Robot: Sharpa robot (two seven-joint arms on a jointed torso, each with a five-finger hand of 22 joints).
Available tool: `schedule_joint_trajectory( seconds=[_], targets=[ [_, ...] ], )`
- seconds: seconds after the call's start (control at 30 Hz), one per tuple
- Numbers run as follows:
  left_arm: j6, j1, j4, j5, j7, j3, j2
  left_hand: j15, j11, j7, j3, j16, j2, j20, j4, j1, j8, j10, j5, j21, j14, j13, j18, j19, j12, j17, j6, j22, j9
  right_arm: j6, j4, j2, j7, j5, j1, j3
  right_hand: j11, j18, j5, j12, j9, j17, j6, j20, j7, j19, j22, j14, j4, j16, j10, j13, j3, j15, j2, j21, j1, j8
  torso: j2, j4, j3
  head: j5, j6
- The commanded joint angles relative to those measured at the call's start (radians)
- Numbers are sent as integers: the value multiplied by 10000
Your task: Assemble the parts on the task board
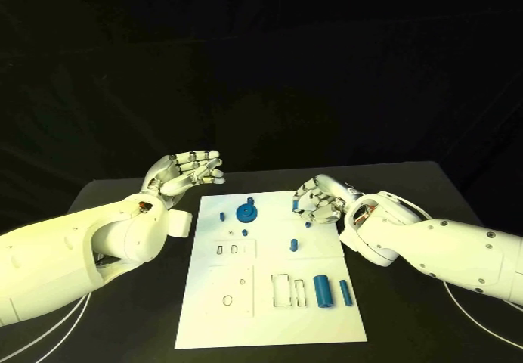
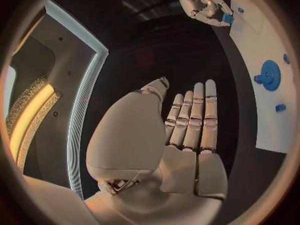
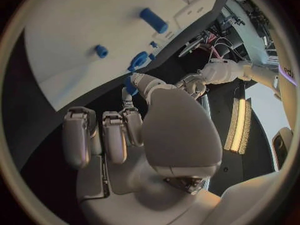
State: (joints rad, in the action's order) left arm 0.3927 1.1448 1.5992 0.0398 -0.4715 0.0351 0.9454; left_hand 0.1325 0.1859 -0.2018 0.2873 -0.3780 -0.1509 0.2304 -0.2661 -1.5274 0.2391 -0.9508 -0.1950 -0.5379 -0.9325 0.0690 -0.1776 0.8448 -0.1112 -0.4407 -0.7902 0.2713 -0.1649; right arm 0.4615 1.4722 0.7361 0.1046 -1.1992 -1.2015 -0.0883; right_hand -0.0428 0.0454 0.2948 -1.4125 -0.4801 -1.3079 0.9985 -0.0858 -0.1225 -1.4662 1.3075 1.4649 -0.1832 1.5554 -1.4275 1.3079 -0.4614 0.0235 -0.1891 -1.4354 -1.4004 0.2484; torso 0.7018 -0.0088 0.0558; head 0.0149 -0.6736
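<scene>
The white task board (image 1: 273,318) lies in the middle of the black table. My right hand (image 1: 323,200) hovers over the board's far right corner and pinches a small blue part (image 3: 129,86) between thumb and fingertip; the other fingers are curled. The same hand (image 2: 201,2) and the small blue part (image 2: 228,19) appear in the left wrist view. My left hand (image 1: 185,172) is raised left of the board's far end, fingers extended and close together, holding nothing. A blue gear (image 1: 246,212) stands at the board's far end.
Small blue pegs (image 1: 293,244) sit on the board near the gear and at mid-board. Two blue cylinders (image 1: 323,291) lie side by side toward the near right, beside empty rectangular slots (image 1: 281,290). Bare black table (image 1: 414,325) flanks the board on both sides.
</scene>
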Motion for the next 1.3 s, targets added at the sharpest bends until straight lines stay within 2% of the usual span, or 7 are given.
schedule_joint_trajectory(
  seconds=[0.03, 0.3, 0.37, 0.57, 0.83, 0.97, 1.3],
  targets=[
    [-207, 0, -72, -81, -32, -24, -63, 22, 10, -323, 51, 58, -31, -22, -9, 17, -35, 45, 51, -43, 53, 7, 9, -82, 49, -17, 55, 14, -12, -32, 240, -208, 289, -289, 8, 1, 60, -111, 37, -5, -221, -2364, -26, 53, 57, -221, 1683, 996, -10, 52, -34, 835, -78, 56, 104, -70, -1, 137, -33, -12, -33, 267, -69],
    [-215, -9, -239, -94, 0, -113, -193, 20, 8, -320, 56, 58, -31, -21, -4, 13, -33, 39, 50, -50, 47, 9, 7, -87, 48, -24, 52, 18, -14, -415, 390, -817, 670, -697, 23, -47, 65, -124, 36, -9, -237, -2381, -27, 58, 65, -254, 1721, 1000, 24, 58, -44, 842, -106, 59, 128, -118, -18, 166, -70, 42, -116, 795, -278],
    [-196, -10, -294, -89, 33, -130, -228, 14, 3, -319, 67, 53, -24, -20, 3, 5, -25, 23, 48, -66, 28, 12, 3, -94, 44, -39, 39, 28, -20, -531, 406, -1018, 820, -890, 28, -84, 66, -125, 35, -9, -240, -2383, -27, 59, 66, -256, 1723, 1001, 32, 59, -45, 843, -110, 60, 129, -120, -21, 171, -66, 25, -90, 940, -316],
    [-205, -11, -366, -62, 77, -153, -301, 3, -4, -323, 82, 39, -15, -21, 10, 2, -11, -7, 49, -96, -10, 18, -6, -97, 35, -65, 15, 45, -29, -769, 442, -1486, 1180, -1398, 84, -152, 71, -129, 33, -3, -256, -2393, -31, 65, 70, -267, 1735, 1003, 84, 63, -44, 840, -128, 65, 120, -134, -45, 200, -59, 5, -85, 1147, -467],
    [-203, -11, -390, -1, 142, -162, -360, -11, -13, -318, 97, 17, -17, -24, 20, -2, 1, -38, 50, -135, -64, 23, -14, -102, 27, -100, -5, 67, -38, -1002, 399, -1990, 1671, -1995, 219, -254, 72, -125, 33, 5, -263, -2384, -40, 68, 69, -258, 1725, 1001, 117, 60, -40, 833, -142, 67, 118, -118, -61, 213, -49, 35, -89, 1258, -610],
    [-167, -10, -391, 22, 178, -164, -369, -13, -14, -318, 98, 14, -18, -24, 22, -3, 2, -41, 50, -140, -70, 23, -15, -103, 26, -104, -7, 70, -39, -1023, 350, -2170, 1821, -2198, 345, -281, 72, -125, 33, 5, -263, -2384, -40, 68, 69, -258, 1725, 1001, 117, 60, -40, 833, -142, 67, 118, -118, -61, 213, -48, 23, -82, 1339, -720],
    [-121, -7, -369, 93, 313, -165, -395, -31, -18, -330, 113, -47, -25, -27, 25, 11, 12, -66, 51, -200, -164, 26, -20, -121, 25, -174, -27, 105, -50, -1015, 147, -2489, 2077, -2630, 547, -354, 71, -113, 35, 45, -271, -2373, -59, 71, 65, -230, 1693, 999, 156, 55, -7, 792, -166, 68, 120, -72, -78, 225, -50, 22, -71, 1399, -812]
  ],
)
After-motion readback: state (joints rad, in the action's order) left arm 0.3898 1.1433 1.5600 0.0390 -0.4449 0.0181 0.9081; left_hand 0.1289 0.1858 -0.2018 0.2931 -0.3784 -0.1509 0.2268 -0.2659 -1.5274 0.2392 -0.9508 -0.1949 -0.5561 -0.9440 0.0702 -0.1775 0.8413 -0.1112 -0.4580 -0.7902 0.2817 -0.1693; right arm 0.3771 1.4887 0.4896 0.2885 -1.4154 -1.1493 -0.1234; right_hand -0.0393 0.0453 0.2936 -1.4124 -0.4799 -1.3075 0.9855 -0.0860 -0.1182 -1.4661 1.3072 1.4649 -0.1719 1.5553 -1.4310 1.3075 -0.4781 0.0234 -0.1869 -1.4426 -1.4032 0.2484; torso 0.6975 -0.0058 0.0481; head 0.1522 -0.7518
